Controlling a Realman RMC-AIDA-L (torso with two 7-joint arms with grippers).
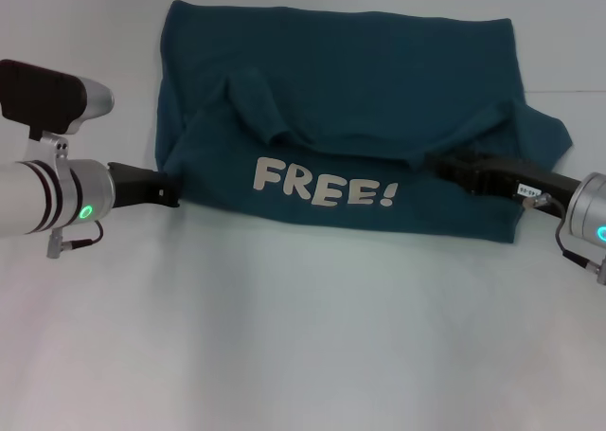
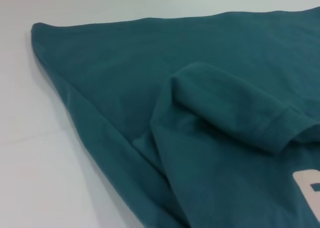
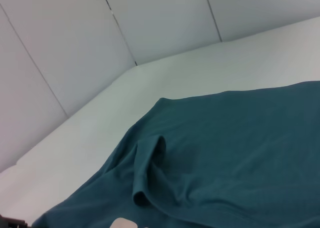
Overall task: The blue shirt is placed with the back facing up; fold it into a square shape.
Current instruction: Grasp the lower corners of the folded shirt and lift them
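The blue shirt (image 1: 350, 71) lies spread on the white table, dark teal. Its near part is turned over, so the pale "FREE!" lettering (image 1: 322, 185) faces up. The left sleeve is folded inward over the body; the right one sticks out at the right. My left gripper (image 1: 173, 192) is at the shirt's left edge, beside the turned-over flap and touching the cloth. My right gripper (image 1: 437, 161) lies over the shirt's right part, just right of the lettering, with bunched cloth behind it. The left wrist view shows the shirt (image 2: 150, 87) with a folded sleeve (image 2: 235, 112). The right wrist view shows the shirt (image 3: 240, 138) and a sleeve (image 3: 145, 173).
The white table (image 1: 303, 336) stretches bare between the shirt and me. White wall panels (image 3: 75, 47) stand behind the table's far edge in the right wrist view. The left arm's black camera housing (image 1: 43, 95) juts out at the left.
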